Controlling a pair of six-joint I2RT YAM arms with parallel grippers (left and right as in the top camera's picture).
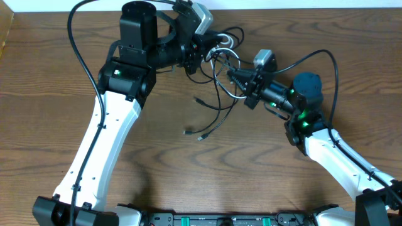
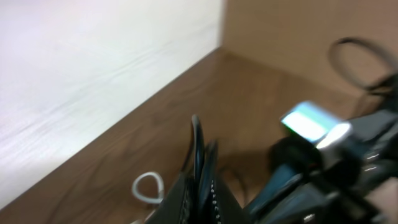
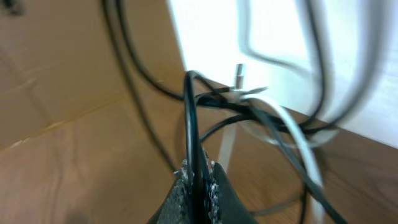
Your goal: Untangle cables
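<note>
This looks like a robotics lab bench. A brown wood-grain table (image 1: pixel 50 125) carries 2 white-and-black robot arms, the left arm (image 1: pixel 107 144) rising from 7 o'clock and the right arm (image 1: pixel 339 157) from 5 o'clock. Both arms show green status lights (image 1: pixel 306 122). A black mounting rail (image 1: pixel 213 220) runs along 6 o'clock. Thin cables (image 1: pixel 217 75) hang tangled near 12 o'clock. The wrist views show a plain white wall (image 2: pixel 93 62) and brown cardboard-like panels (image 3: pixel 62 93) beside the table.

Left gripper (image 2: pixel 200 184) is pinching black cables (image 2: pixel 195 134); white wire loop (image 2: pixel 148 186) is hanging beside it in the air.
</note>
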